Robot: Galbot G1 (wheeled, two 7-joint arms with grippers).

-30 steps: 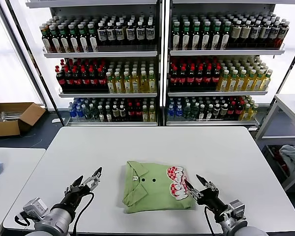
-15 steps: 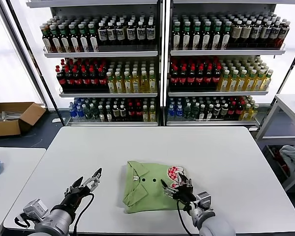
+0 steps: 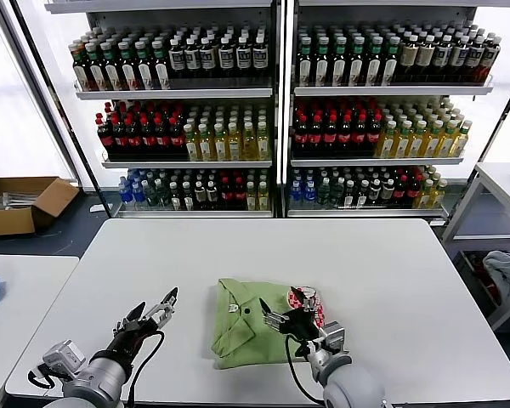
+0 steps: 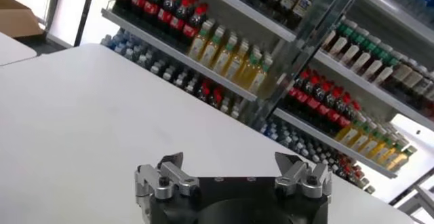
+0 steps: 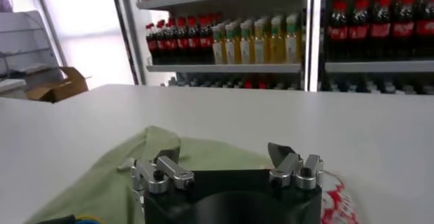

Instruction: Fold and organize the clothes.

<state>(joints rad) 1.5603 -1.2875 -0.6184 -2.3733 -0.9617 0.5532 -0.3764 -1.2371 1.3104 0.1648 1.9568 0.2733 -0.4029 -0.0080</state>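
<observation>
Since a second ago the right gripper (image 3: 291,320) has swung from off the shirt's right edge to over its middle, jaws spread, holding nothing. The polo shirt (image 3: 242,336) lies folded near the table's (image 3: 391,272) front edge, long axis left-right. The left gripper (image 3: 150,315), also spread, waits beside the collar side. The right arm hides the shirt's near right corner.

Both arms are silver-grey with black cables, each gripper (image 3: 150,310) black-bodied with silver screwed finger links and black fingertips.
</observation>
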